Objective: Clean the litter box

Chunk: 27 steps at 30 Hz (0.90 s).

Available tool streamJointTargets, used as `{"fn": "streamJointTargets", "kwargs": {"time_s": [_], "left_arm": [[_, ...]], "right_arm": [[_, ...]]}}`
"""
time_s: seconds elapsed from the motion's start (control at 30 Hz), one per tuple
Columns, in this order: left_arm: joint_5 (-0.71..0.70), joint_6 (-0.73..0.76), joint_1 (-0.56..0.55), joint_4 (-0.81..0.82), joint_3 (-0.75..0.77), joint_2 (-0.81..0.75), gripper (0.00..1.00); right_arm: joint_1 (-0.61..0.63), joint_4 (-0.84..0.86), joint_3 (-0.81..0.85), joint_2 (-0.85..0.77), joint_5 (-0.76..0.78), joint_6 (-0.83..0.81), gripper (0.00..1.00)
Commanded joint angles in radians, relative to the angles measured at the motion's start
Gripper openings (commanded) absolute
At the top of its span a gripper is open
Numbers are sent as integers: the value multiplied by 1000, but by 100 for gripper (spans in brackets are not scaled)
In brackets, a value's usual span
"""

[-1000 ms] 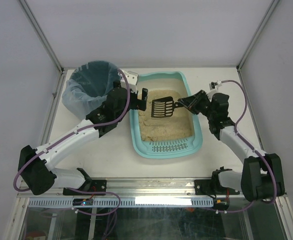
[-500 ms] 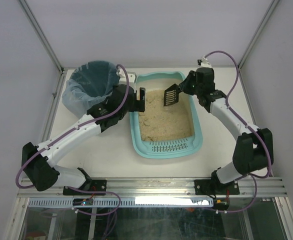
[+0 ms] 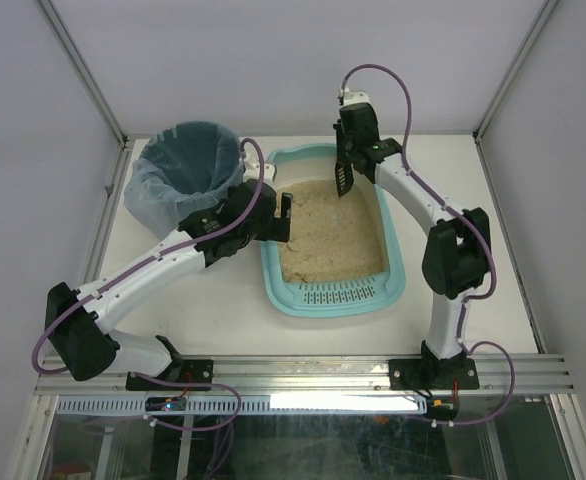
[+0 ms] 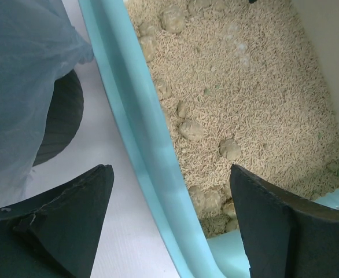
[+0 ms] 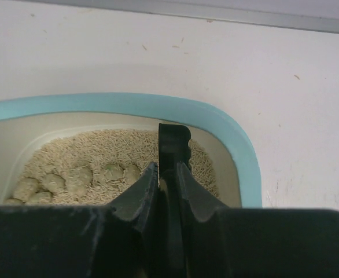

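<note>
The light teal litter box (image 3: 398, 268) sits mid-table, holding beige litter (image 3: 333, 235) with several clumps (image 4: 191, 130). My left gripper (image 3: 281, 215) is open and straddles the box's left rim (image 4: 152, 174): one finger (image 4: 71, 226) is over the table, the other (image 4: 285, 231) over the litter, and neither touches the rim. My right gripper (image 3: 349, 150) hangs over the far end of the box, shut on the handle of a black slotted scoop (image 3: 340, 180). The scoop (image 5: 174, 142) points down edge-on above the litter by the far rim (image 5: 239, 145).
A round dark bin with a bluish bag liner (image 3: 178, 172) stands just left of the box, close to my left arm; its bag (image 4: 19, 87) shows beside the left fingers. A slotted grate (image 3: 338, 295) fills the box's near end. Metal frame posts edge the table.
The right arm has swung from the box's right side up to its far end, turning the scoop from lying flat to hanging edge-on. The left gripper shifted slightly along the left rim.
</note>
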Motion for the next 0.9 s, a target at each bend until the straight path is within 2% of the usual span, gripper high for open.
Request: {"fn": "streamJointTargets", "kwargs": {"time_s": [0.0, 0.13, 0.5, 0.87], "left_arm": [[16, -66, -4, -29, 16, -12, 84], [31, -106, -4, -26, -25, -20, 85], [47, -125, -6, 5, -70, 10, 83], [40, -117, -7, 31, -105, 31, 81]], "right_arm": [[37, -49, 89, 64, 138, -149, 0], [38, -70, 120, 102, 105, -165, 0], [37, -98, 135, 126, -219, -140, 0], [36, -229, 258, 217, -399, -154, 0]]}}
